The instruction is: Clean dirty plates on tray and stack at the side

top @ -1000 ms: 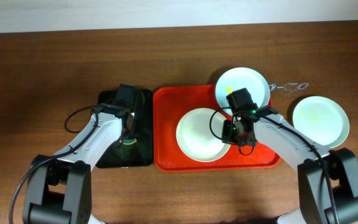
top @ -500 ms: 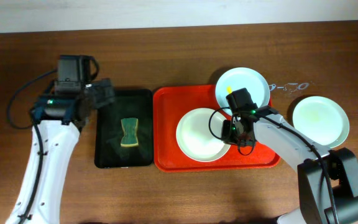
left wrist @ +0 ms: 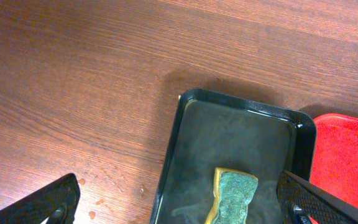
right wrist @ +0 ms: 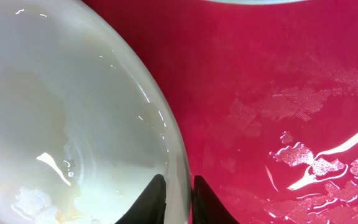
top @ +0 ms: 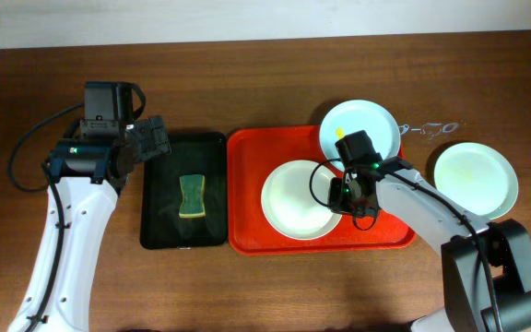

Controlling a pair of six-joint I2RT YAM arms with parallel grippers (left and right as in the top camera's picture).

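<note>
A pale plate (top: 295, 198) lies in the middle of the orange-red tray (top: 247, 184). My right gripper (top: 348, 195) is slightly open around this plate's right rim. In the right wrist view its fingers (right wrist: 156, 200) stand on either side of the rim of the glossy plate (right wrist: 61, 112) over the wet tray (right wrist: 278, 93). A second plate (top: 359, 127) with a yellow smear rests on the tray's back right corner. A third plate (top: 475, 179) sits on the table to the right of the tray. My left gripper (top: 153, 138) hangs open above the table, left of the tray.
A narrow black tray (top: 159, 231) left of the orange-red one holds a green-yellow sponge (top: 192, 196). The left wrist view shows that sponge (left wrist: 234, 198) in the black tray (left wrist: 241, 102), with water drops on the wood (left wrist: 104, 199) beside it.
My left gripper has let go of the sponge, risen away to the back left of the black tray, and opened wide. The right gripper and the plates have stayed put.
</note>
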